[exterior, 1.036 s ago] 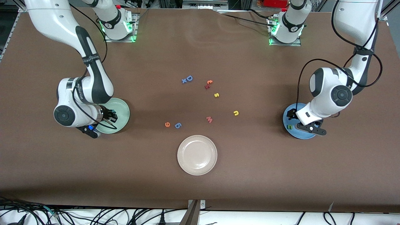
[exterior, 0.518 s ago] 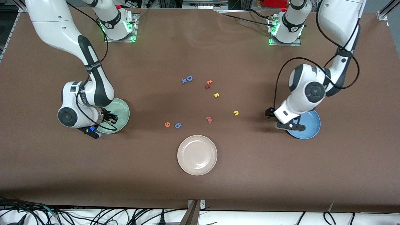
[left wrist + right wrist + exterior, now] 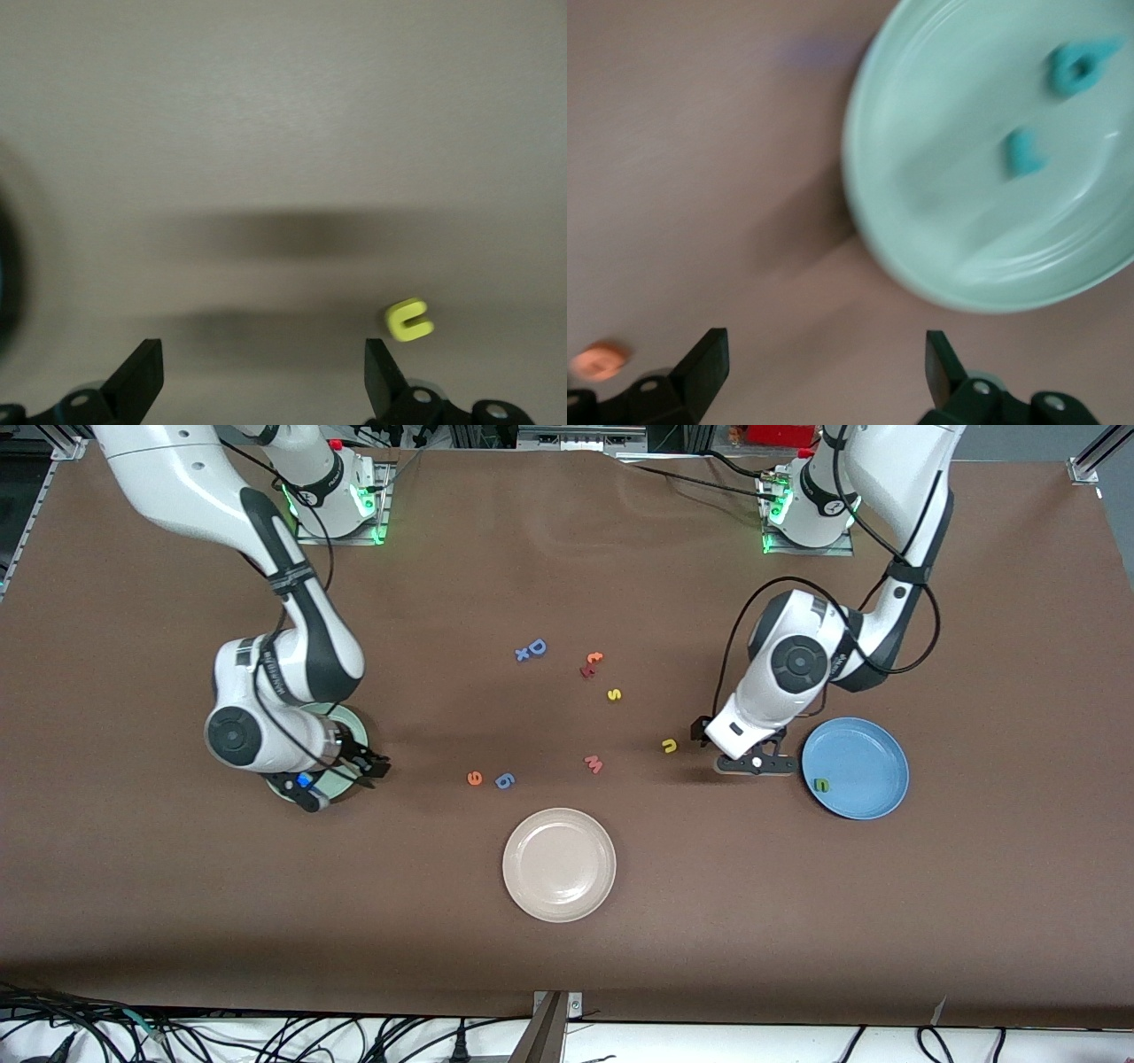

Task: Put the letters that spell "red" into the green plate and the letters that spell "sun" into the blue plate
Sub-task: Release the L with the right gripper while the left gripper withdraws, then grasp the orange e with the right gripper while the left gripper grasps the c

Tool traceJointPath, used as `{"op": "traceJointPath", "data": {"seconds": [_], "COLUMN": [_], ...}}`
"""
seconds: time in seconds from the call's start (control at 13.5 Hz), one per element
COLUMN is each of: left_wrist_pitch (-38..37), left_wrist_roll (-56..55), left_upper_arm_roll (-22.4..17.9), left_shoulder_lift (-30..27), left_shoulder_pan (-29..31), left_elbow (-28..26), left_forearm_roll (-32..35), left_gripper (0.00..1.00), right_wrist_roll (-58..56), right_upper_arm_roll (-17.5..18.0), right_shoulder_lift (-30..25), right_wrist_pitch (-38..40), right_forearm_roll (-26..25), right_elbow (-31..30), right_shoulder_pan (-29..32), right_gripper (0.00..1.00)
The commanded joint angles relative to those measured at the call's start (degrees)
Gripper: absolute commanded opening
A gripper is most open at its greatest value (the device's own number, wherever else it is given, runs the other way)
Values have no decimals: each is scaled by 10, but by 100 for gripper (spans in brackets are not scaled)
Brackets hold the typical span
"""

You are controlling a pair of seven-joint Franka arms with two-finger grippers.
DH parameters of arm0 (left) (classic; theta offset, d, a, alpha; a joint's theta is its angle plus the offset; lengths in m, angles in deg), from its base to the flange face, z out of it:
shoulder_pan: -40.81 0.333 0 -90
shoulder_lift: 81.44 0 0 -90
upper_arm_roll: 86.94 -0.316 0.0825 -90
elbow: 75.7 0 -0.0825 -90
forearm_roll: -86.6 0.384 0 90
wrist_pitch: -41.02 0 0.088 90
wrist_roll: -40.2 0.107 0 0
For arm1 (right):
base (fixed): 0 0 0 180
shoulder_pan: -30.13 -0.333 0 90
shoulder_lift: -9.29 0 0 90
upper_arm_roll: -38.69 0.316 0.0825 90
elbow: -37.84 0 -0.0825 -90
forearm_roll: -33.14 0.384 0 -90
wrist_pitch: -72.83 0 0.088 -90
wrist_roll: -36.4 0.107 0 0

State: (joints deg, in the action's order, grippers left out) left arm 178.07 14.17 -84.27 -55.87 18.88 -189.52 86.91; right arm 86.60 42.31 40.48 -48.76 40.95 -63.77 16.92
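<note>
Foam letters: light, thin, and easy to nudge

Foam pieces like the yellow "u" (image 3: 670, 746) and the orange "e" (image 3: 475, 779) look nearly weightless, soft and flat on the brown table (image 3: 567, 974). My judgement is that they will slide at a touch, so the fingers should straddle the letter's outer edges and close low, just above the table, without pressing hard enough to fold it.

The left gripper (image 3: 749, 763) hovers with its jaws wide and empty over bare table between the "u" and the blue plate (image 3: 873, 802). In the left wrist view the "u" (image 3: 409, 320) sits just ahead of one fingertip (image 3: 379, 363), off to one side of the gap, so a small sideways shift seems needed. The green "n" (image 3: 821, 785) lies in the blue plate near its rim. The yellow "s" (image 3: 614, 694) lies farther from the front camera than the "u", near the table's middle.

The right gripper (image 3: 368, 765) is also spread and empty, at the edge of the green plate (image 3: 921, 266). The teal "r" (image 3: 1025, 150) and teal "d" (image 3: 1076, 67) lie inside that plate. The "e" lies well apart toward the table's centre, beside a blue "6"-like letter (image 3: 504, 780).
</note>
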Motion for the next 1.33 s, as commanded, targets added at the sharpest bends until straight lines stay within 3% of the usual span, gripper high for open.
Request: {"op": "traceJointPath", "data": {"seconds": [0.0,0.3,0.59,1.26], "left_wrist_pitch": [-11,-4,2,39], "left_wrist_roll": [-64,-122,-130,-138], "left_upper_arm_roll": [-2,-2,-1,-1], "left_shoulder_lift": [39,65,81,99], "left_shoulder_pan": [-17,-49,-63,-66], "left_elbow": [47,63,71,68], "left_forearm_roll": [24,21,15,15], "left_gripper": [100,100,100,100], "right_wrist_roll": [62,120,162,184], "right_upper_arm_roll": [22,23,23,23], "right_shoulder_lift": [17,55,82,116], "right_wrist_pitch": [-53,-143,-160,-226], "right_forearm_roll": [12,12,11,11], "right_elbow": [0,10,38,40], "right_shoulder_pan": [-12,-51,-73,-99], "right_gripper": [98,98,98,96]}}
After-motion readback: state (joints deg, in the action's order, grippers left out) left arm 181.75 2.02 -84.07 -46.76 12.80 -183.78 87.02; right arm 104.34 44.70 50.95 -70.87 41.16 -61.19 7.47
